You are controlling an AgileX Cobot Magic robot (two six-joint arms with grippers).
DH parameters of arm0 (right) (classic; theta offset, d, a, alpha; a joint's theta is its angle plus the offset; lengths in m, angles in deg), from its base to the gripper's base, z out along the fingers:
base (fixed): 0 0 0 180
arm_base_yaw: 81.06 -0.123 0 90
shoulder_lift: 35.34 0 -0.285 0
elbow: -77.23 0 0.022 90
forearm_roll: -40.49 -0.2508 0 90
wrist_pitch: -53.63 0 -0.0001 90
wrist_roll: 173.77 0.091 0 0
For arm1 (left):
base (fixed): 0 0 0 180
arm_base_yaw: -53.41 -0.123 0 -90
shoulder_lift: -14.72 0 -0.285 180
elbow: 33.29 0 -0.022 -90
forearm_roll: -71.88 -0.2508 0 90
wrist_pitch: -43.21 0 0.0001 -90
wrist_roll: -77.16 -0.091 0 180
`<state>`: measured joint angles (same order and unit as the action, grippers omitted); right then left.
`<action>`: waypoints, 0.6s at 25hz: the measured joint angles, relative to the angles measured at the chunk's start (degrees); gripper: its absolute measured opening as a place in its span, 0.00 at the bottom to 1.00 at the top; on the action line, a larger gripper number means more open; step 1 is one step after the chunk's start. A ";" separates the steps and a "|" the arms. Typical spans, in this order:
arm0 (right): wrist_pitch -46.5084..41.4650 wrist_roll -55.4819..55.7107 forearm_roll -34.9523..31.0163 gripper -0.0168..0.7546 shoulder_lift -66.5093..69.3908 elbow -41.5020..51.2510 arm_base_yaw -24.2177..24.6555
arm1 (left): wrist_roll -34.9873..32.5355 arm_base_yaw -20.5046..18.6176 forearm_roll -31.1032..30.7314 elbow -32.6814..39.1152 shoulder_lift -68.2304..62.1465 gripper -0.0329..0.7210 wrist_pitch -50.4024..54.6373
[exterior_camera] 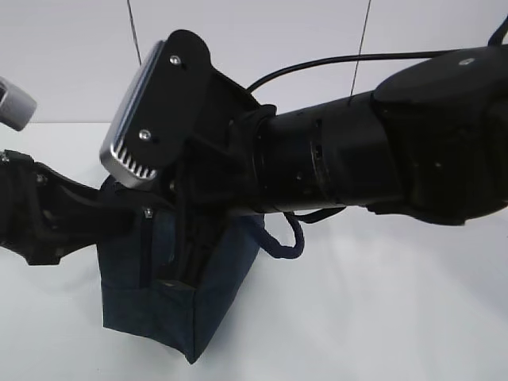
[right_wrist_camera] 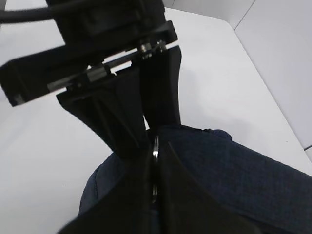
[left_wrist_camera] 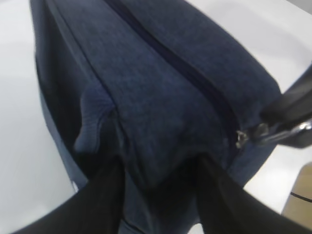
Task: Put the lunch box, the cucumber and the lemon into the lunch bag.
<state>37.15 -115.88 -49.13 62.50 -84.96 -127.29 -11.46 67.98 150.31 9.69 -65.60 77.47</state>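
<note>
You find no readable text, label, brand, number or sign in any of the three views; the lunch bag (exterior_camera: 190,309) shows you only plain navy fabric, without print.

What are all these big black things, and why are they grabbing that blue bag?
They are two robot arms, each ending in a claw. One picture is taken from the front. The other two come from small cameras on each arm's wrist, looking down past the claw. On the white table stands a dark blue lunch bag. The left claw is closing its two black fingers around one end of the bag. The right claw is pinched shut on the silver ring of the bag's zipper. No food or lunch box shows in these pictures.
</note>
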 joint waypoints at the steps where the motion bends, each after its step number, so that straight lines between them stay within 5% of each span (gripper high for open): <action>1: 0.00 0.00 0.00 0.03 0.00 0.00 0.00 | -0.59 -0.10 0.63 0.00 -0.95 0.50 0.46; 6: -0.11 0.00 0.00 0.03 0.00 0.00 0.04 | -1.36 -0.06 1.86 0.00 -2.06 0.46 0.89; 11: -0.11 -0.11 0.00 0.03 0.00 0.00 0.04 | -1.47 -0.06 1.86 0.00 -2.09 0.26 1.84; 15: -0.11 -0.11 0.00 0.03 0.00 0.00 0.04 | -1.47 -0.06 1.86 0.00 -2.19 0.21 2.70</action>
<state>37.04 -115.98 -49.13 62.50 -84.96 -127.25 -12.93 67.92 152.17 9.69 -67.79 80.18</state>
